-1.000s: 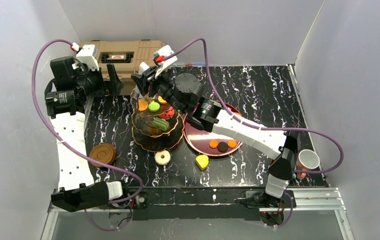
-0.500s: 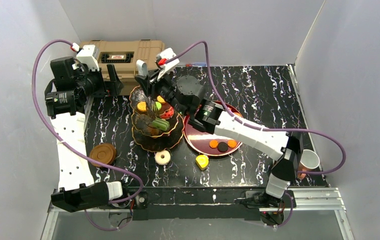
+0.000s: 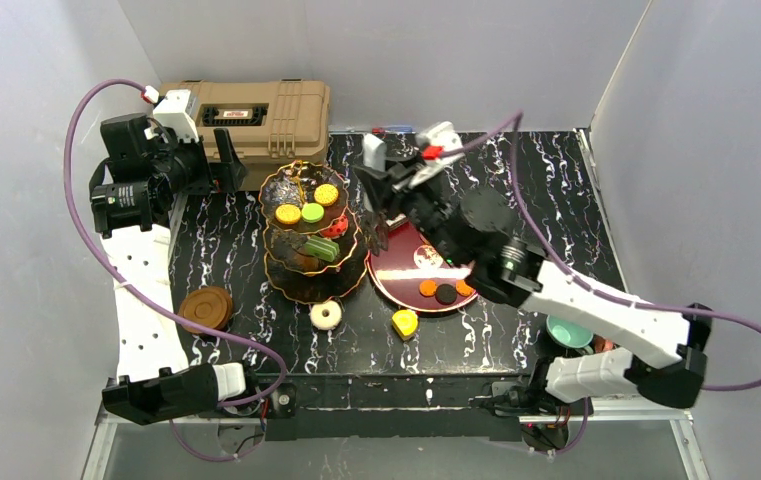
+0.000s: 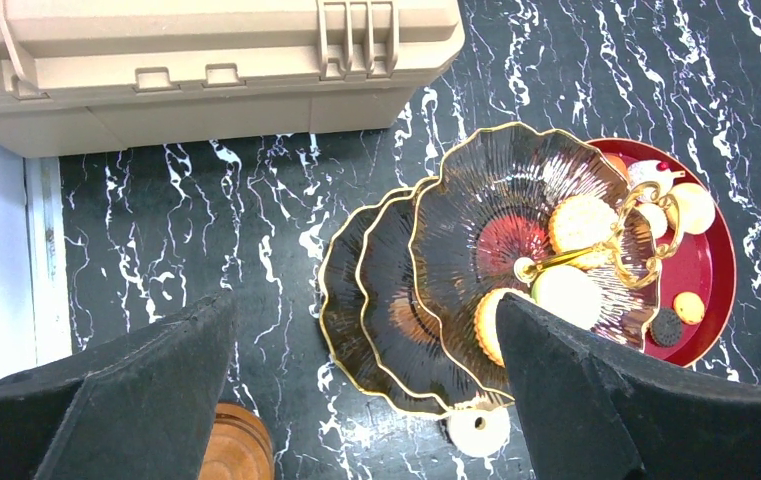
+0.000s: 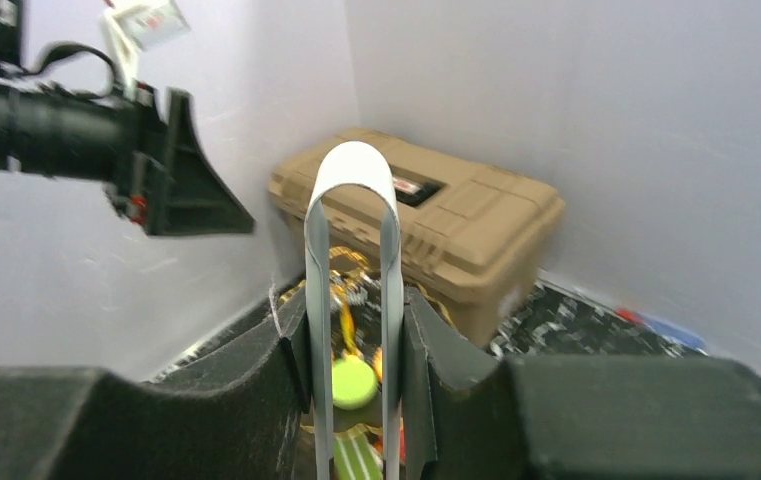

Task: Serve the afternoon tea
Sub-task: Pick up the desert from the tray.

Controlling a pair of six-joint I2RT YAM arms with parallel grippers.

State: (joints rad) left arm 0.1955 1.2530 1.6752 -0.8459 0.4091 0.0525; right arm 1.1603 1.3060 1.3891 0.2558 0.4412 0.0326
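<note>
I find the right gripper [image 5: 353,335] clamped on white tongs [image 5: 353,170], just beside the three-tier stand [image 3: 296,288], with macarons [image 3: 327,194] on its top tier. Left gripper [image 4: 366,305] hangs near the tan case [image 3: 256,105], fingers spread wide. The donut [image 3: 326,315] lies on the table [image 3: 516,190].

The whole tabletop [image 3: 556,180] was viewed from above, behind the arm bases. The left wrist view was aimed down at a slant from high up, the stand [image 4: 476,200] between the jaws. The right wrist view was aimed level beyond the jaws; stand and case [image 5: 466,225] were shared by all.
</note>
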